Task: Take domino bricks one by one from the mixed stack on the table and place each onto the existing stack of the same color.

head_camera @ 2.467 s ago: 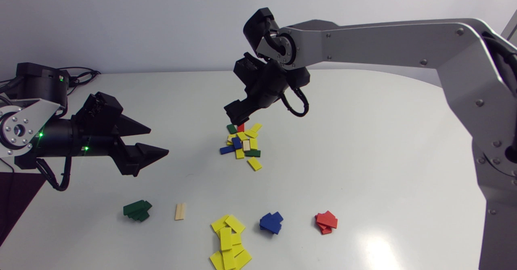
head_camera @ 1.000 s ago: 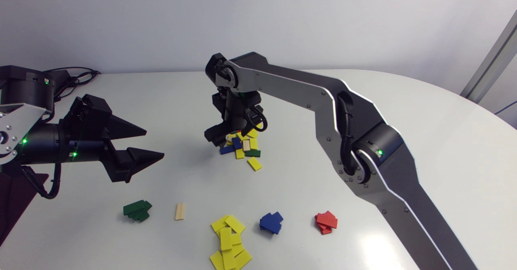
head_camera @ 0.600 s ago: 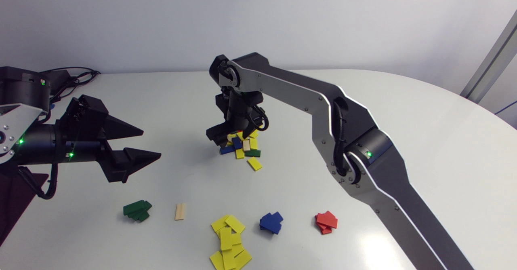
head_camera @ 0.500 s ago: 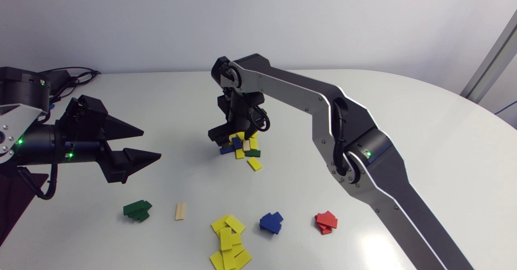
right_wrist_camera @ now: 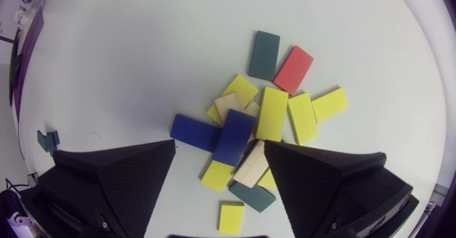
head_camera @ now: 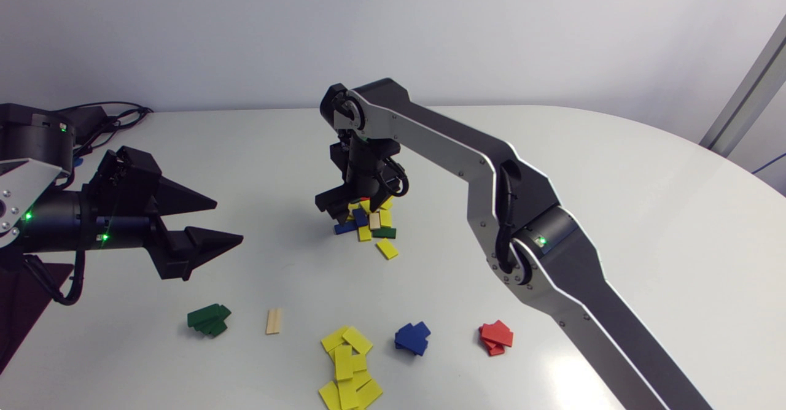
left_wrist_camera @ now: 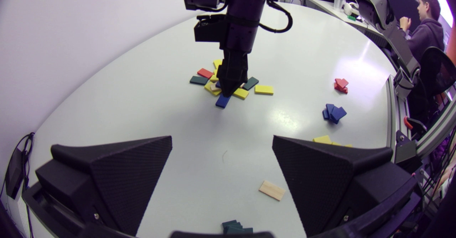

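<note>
The mixed pile (head_camera: 372, 223) of yellow, blue, green, wooden and red bricks lies mid-table. My right gripper (head_camera: 345, 211) points straight down onto its left side. In the right wrist view that gripper (right_wrist_camera: 219, 146) is open, its fingers either side of the top blue brick (right_wrist_camera: 233, 135) without touching it; a second blue brick (right_wrist_camera: 192, 132) lies under it. The colour stacks stand near the front edge: green (head_camera: 209, 319), yellow (head_camera: 348, 367), blue (head_camera: 412, 338), red (head_camera: 495, 337), plus a single wooden brick (head_camera: 274, 321). My left gripper (head_camera: 228, 220) hovers open and empty at the left.
A loose yellow brick (head_camera: 387, 248) lies just in front of the pile. Green (right_wrist_camera: 264, 55) and red (right_wrist_camera: 293, 70) bricks lie flat at the pile's far side. Cables (head_camera: 116, 115) sit at the table's back left corner.
My right arm has come down from above the pile until its fingertips reach among the bricks, and its fingers have narrowed a little. The left arm has drifted slightly leftwards.
</note>
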Robot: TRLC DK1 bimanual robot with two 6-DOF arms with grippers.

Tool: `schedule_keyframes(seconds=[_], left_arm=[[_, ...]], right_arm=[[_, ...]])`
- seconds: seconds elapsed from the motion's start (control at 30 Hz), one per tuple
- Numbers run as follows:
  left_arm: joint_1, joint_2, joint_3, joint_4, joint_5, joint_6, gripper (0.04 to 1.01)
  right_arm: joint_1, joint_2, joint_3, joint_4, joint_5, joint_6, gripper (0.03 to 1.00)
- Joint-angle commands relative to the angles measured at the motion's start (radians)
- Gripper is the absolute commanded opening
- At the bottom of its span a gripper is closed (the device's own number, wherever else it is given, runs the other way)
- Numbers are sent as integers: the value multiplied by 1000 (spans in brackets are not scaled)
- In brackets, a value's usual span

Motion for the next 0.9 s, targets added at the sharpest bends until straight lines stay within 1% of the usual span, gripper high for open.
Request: schedule_keyframes(seconds=[0.0,0.13,0.2,0.3,0.4,0.43,0.47,0.5,0.6,0.67,0.73,0.8,0.83,0.87], left_arm=[[10,-18,-23,-11,14,26,1005],[10,-11,-24,-10,14,32,1005],[10,-8,-24,-8,14,32,1005],[9,-5,-24,-8,14,32,1005],[7,-5,-20,-8,14,32,1005],[6,-5,-20,-8,16,32,1005],[6,-4,-20,-8,14,32,1005],[6,-4,-20,-8,16,32,1005],[7,-2,-21,-8,16,32,1005],[6,-1,-21,-7,16,32,1005],[6,-1,-21,-7,16,32,1005],[6,1,-21,-7,16,32,1005],[6,1,-21,-7,16,32,1005],[6,-1,-21,-7,16,32,1005]], right_arm=[[2,47,34,-30,-13,29,843],[0,55,36,-32,-17,29,784],[0,58,37,-33,-17,29,726],[-1,60,37,-35,-17,28,674],[-1,60,39,-35,-17,28,670],[-1,60,39,-36,-17,29,648],[-1,61,39,-36,-17,29,600],[-1,61,39,-36,-17,29,584],[-1,66,40,-36,-17,29,584],[-1,67,40,-36,-14,29,530],[-1,69,40,-36,-14,31,497],[-3,70,39,-38,-13,31,493],[-3,72,39,-38,-13,31,467],[-3,72,37,-38,-11,32,464]])
